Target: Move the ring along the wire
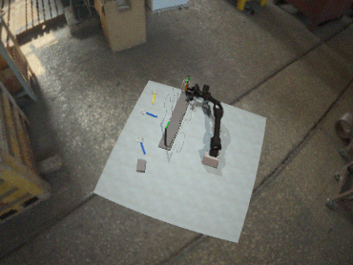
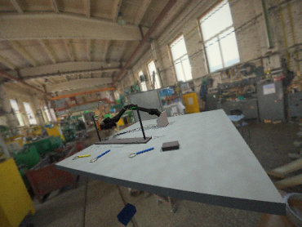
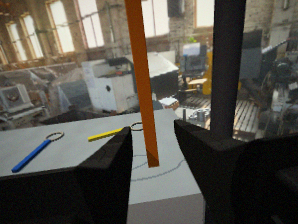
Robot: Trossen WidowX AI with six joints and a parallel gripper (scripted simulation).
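Observation:
The orange handle [image 1: 186, 86] [image 2: 98, 126] [image 3: 144, 85] hangs down beside the far post [image 2: 95, 127] [image 3: 227, 65]. The green part [image 1: 187, 79] of the wire there is above it; the ring is too small to make out. My gripper [image 3: 152, 128] is open. In the wrist view the handle's lower end shows in the gap between the fingers, with space on both sides, and nothing is gripped. The other green part [image 1: 167, 125] [image 2: 134, 107] is at the near post [image 1: 166, 138] [image 2: 141, 124]. The thin grey wire is barely visible in the top and exterior views.
Both posts stand on a long brown base [image 1: 178, 115] [image 2: 122, 141]. A yellow-handled ring [image 1: 154, 98] [image 2: 84, 156] [image 3: 106, 134] and two blue-handled rings, one here [image 1: 152, 114] [image 3: 31, 156] and one here [image 1: 143, 148] [image 2: 144, 151], lie on the table, with a grey-brown block [image 1: 141, 165] [image 2: 170, 146].

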